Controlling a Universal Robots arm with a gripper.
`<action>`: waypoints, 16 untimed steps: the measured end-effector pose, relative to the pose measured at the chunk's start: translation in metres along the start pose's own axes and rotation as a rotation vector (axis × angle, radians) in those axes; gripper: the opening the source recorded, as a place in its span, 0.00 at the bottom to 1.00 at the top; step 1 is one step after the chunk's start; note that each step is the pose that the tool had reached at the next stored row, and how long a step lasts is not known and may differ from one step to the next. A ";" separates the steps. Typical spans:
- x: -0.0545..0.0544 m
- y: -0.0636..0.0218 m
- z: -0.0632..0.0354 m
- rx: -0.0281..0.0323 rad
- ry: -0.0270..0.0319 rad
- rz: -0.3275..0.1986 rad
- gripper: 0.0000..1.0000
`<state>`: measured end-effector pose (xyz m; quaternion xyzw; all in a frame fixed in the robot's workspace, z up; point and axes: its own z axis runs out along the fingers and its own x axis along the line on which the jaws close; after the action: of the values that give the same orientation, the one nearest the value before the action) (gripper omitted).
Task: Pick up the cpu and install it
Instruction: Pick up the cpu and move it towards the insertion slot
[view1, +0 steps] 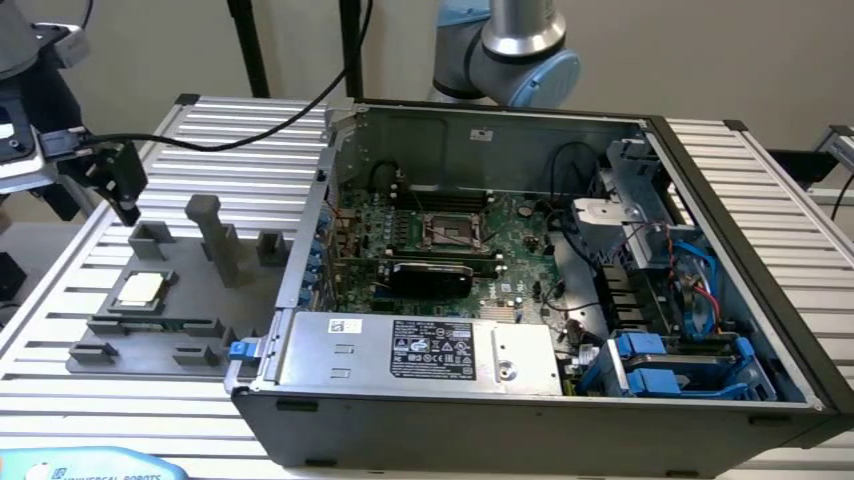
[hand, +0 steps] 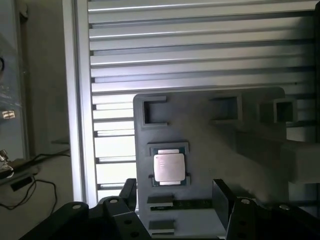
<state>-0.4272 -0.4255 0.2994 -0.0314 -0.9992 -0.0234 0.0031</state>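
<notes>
the cpu (hand: 169, 167) is seen seated silver side up in a recess of the grey fixture (hand: 210, 150) on the slatted worktop (hand: 200, 50). the fingers (hand: 223, 200) are spread wide and nothing is held. in the exterior view the gripper (view1: 114, 185) is raised over the fixture, clear of the cpu, at the exterior view's left of the open pc case (view1: 534, 390).

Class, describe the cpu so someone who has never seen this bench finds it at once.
Start at the open computer case; on the exterior view's left of it a grey fixture plate lies on the slatted table. The cpu sits in a square recess there: the only flat, shiny silver square among grey blocks.
</notes>
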 end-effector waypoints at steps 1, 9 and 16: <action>0.000 -0.0002 0.0018 0.0001 0.0001 -0.001 0.71; 0.000 -0.0013 0.0163 0.0001 0.0006 -0.010 0.71; 0.000 -0.0021 0.0290 0.0002 0.0014 -0.028 0.71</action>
<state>-0.4271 -0.4263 0.2703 -0.0174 -0.9996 -0.0233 0.0035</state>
